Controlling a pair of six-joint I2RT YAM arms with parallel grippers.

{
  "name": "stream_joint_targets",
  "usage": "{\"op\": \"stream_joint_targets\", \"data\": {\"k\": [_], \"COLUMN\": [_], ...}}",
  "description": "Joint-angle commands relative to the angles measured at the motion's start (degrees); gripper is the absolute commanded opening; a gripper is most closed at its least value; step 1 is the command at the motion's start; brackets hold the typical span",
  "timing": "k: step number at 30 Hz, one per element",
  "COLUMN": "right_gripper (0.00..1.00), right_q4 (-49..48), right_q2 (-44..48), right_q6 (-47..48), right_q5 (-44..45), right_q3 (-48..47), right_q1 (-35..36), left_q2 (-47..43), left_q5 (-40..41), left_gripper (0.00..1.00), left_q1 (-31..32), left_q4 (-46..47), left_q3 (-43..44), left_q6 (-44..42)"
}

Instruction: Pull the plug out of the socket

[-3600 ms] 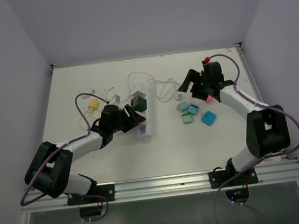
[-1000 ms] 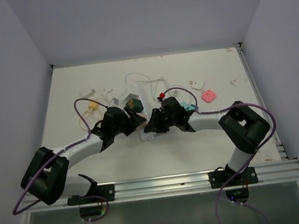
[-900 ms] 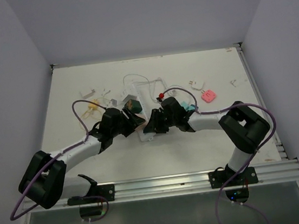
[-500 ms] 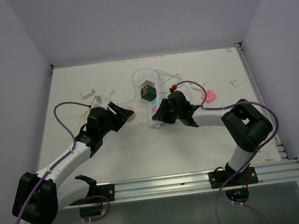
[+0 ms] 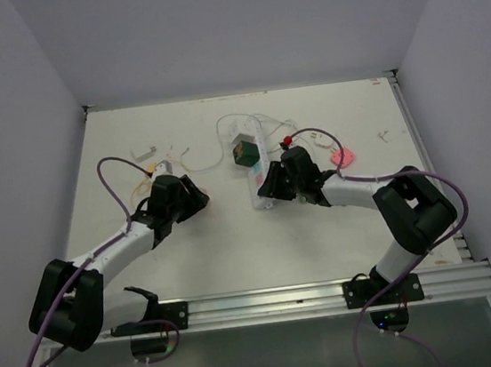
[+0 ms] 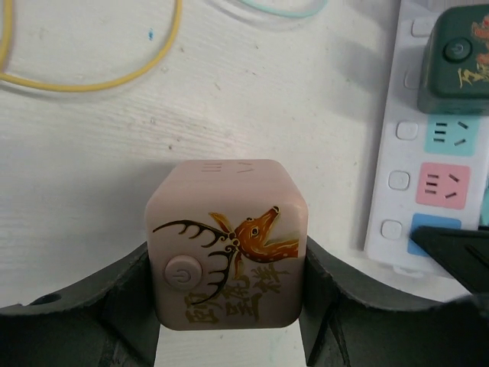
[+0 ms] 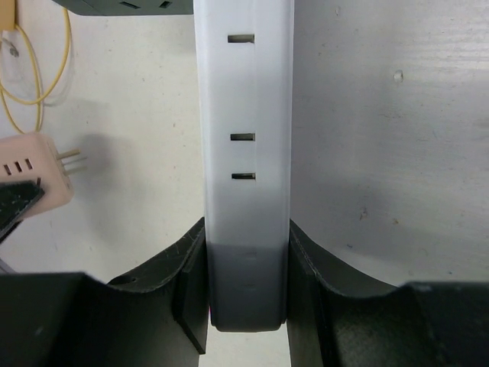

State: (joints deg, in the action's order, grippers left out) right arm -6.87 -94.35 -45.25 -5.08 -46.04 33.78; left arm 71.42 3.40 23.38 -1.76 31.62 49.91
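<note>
One pink cube plug (image 6: 228, 237), deer print: I had it clenched in the left end effector (image 6: 228, 264), off the socket (image 7: 243, 92) and apart to its left. One socket on the bench (image 5: 323, 228), near end gripped by the right end effector (image 7: 246, 237). One dark green cube (image 6: 458, 57) sat plugged in. Three bare outlets showed.

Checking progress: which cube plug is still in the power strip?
The dark green cube, seated in the power strip; the pink deer-print cube is free, gripped in the left pincer.
</note>
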Motion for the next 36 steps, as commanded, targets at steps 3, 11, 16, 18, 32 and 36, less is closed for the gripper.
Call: {"op": "stream_joint_targets", "data": {"k": [3, 11, 16, 18, 32, 36], "right_gripper": [0.00, 0.00, 0.00, 0.00, 0.00, 0.00], "right_q4": [10.0, 10.5, 12.4, 13.1, 17.2, 18.4], "right_q2": [-1.0, -1.3, -0.4, 0.0, 2.5, 3.8], "right_q6": [7.8, 9.3, 11.5, 12.0, 15.5, 16.4], "right_q5": [2.3, -0.9, -1.1, -1.0, -1.9, -2.2], "right_q3": [3.3, 2.3, 1.4, 1.3, 1.5, 1.6], "right_q1": [-0.5, -0.4, -0.4, -0.5, -0.4, -0.3], "left_q2": [2.1, 9.7, 12.9, 12.4, 4.0, 1.4], "left_q5": [10.0, 20.3, 18.5, 18.4, 19.1, 15.6], "left_gripper": [0.09, 0.23, 0.39, 0.46, 1.00, 1.00], "left_q1": [-0.4, -0.4, -0.3, 0.0, 4.0, 4.1], "left_q4": [8.9, 17.0, 17.3, 17.2, 10.0, 7.9], "left_q3": [3.4, 4.4, 4.9, 3.8, 0.7, 4.2], "left_q6": [-9.9, -15.0, -14.0, -13.5, -9.7, -9.1]}}
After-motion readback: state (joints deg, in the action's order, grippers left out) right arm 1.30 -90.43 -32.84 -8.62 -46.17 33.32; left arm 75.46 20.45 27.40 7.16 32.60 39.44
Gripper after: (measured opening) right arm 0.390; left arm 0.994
